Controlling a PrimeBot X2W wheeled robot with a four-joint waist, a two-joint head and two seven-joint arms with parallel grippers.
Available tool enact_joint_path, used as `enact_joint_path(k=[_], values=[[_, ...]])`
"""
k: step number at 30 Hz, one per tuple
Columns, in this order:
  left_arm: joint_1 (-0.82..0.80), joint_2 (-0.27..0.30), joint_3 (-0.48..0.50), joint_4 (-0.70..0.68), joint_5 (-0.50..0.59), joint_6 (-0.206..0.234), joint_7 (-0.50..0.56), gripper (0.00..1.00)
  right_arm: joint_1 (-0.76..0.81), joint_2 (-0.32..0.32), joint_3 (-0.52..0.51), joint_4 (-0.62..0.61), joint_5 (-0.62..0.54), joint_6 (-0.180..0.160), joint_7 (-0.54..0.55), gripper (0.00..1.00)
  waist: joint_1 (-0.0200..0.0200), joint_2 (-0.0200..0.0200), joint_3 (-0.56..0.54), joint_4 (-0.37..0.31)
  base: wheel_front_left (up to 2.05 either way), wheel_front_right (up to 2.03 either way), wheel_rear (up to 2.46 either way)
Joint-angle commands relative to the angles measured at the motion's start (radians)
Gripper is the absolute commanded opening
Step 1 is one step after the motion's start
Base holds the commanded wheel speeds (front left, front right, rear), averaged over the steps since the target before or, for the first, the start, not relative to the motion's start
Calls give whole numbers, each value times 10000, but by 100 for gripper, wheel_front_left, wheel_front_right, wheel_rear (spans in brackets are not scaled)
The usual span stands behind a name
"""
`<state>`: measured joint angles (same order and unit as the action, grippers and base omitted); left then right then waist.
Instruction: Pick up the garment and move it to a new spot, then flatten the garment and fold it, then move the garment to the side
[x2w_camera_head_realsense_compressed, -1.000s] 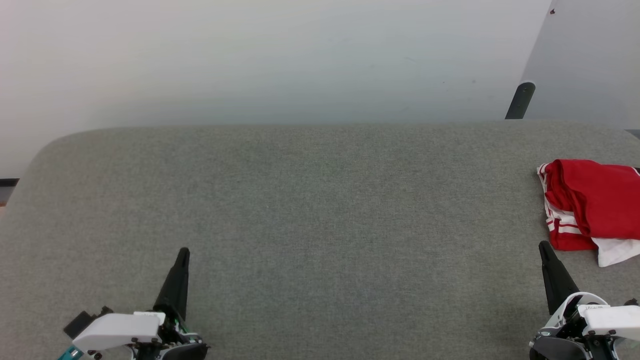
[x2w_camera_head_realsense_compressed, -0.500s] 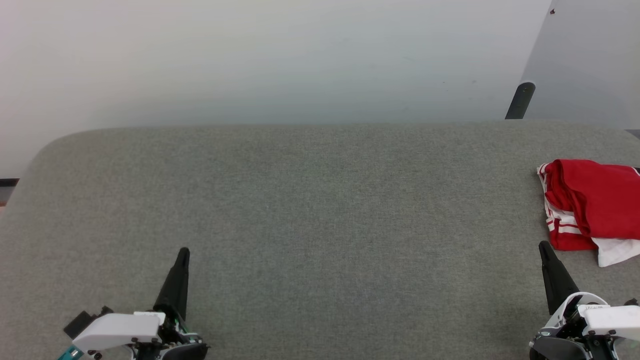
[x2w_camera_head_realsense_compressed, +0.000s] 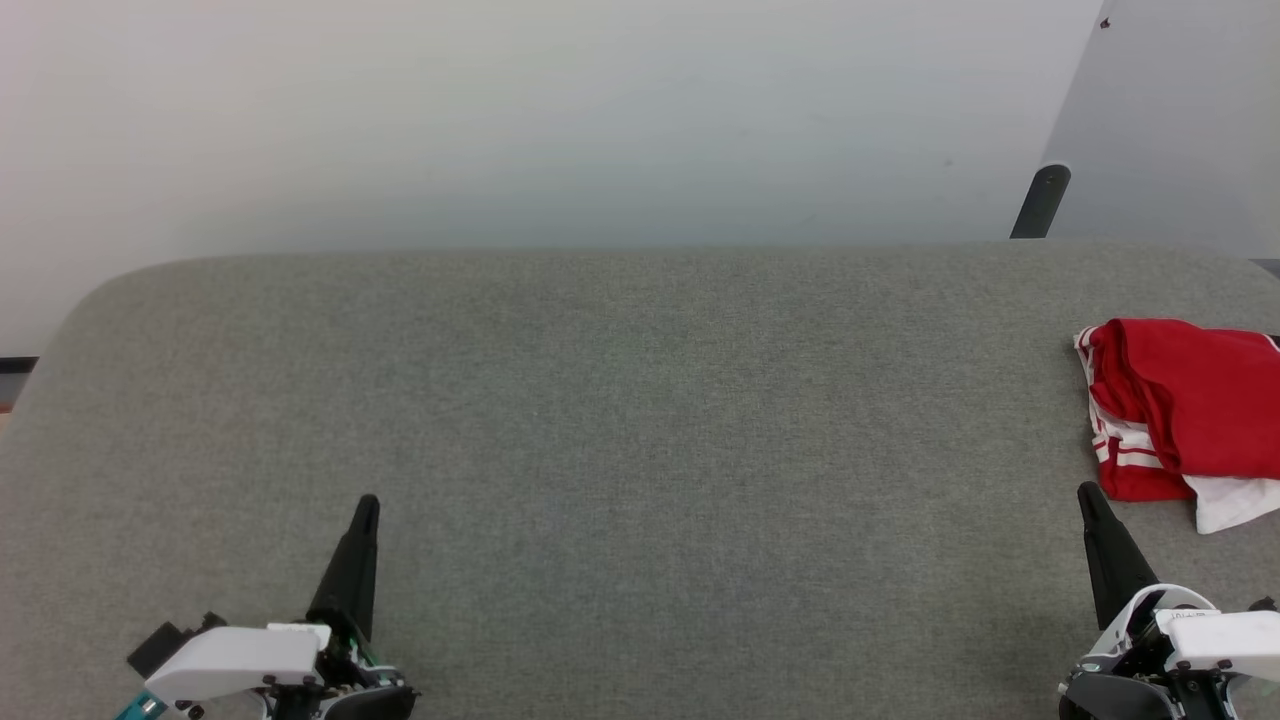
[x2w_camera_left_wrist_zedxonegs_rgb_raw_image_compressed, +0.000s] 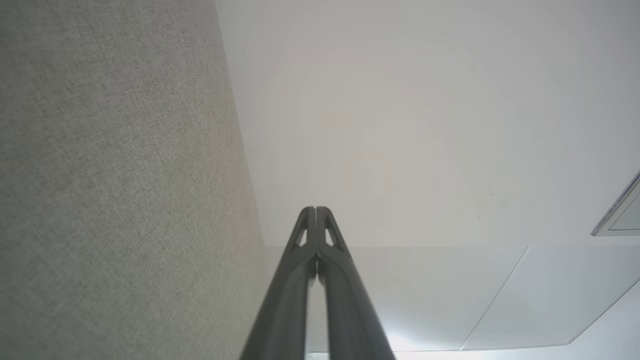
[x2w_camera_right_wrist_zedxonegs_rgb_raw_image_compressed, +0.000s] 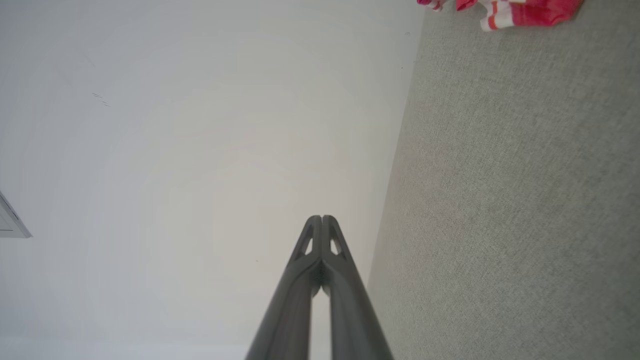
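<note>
The garment (x2w_camera_head_realsense_compressed: 1185, 410) lies folded at the right edge of the grey table (x2w_camera_head_realsense_compressed: 640, 420), red with red-white striped trim and a white sleeve at its near side; its print is hidden. A corner of the garment (x2w_camera_right_wrist_zedxonegs_rgb_raw_image_compressed: 505, 11) peeks into the top of the right wrist view. My right gripper (x2w_camera_head_realsense_compressed: 1086, 492) is shut, empty, its tip just left of and nearer than the garment, apart from it. Far off at the lower left, my left gripper (x2w_camera_head_realsense_compressed: 367, 503) is shut and empty too. In the wrist views the left gripper (x2w_camera_left_wrist_zedxonegs_rgb_raw_image_compressed: 315, 209) and right gripper (x2w_camera_right_wrist_zedxonegs_rgb_raw_image_compressed: 322, 217) show fingers pressed together.
The table's grey fabric top has rounded far corners. Behind it is a pale wall, with a dark post (x2w_camera_head_realsense_compressed: 1040, 200) rising at the back right beside a grey panel (x2w_camera_head_realsense_compressed: 1170, 120).
</note>
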<state>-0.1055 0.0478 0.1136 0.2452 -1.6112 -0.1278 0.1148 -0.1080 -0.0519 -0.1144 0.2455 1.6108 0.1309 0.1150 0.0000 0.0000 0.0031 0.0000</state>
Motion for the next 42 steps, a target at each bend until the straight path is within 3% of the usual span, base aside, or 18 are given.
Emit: enact_joint_path(k=[1,42], values=[[-97,6,17,8,-32,-60,23,0,-34,35,-2,0,40,-3,18,0,0,0,0,0,0,0,0],[-96,6,15,6,-34,-60,21,0,-34,35,0,-1,41,-3,16,0,0,0,0,0,0,0,0]])
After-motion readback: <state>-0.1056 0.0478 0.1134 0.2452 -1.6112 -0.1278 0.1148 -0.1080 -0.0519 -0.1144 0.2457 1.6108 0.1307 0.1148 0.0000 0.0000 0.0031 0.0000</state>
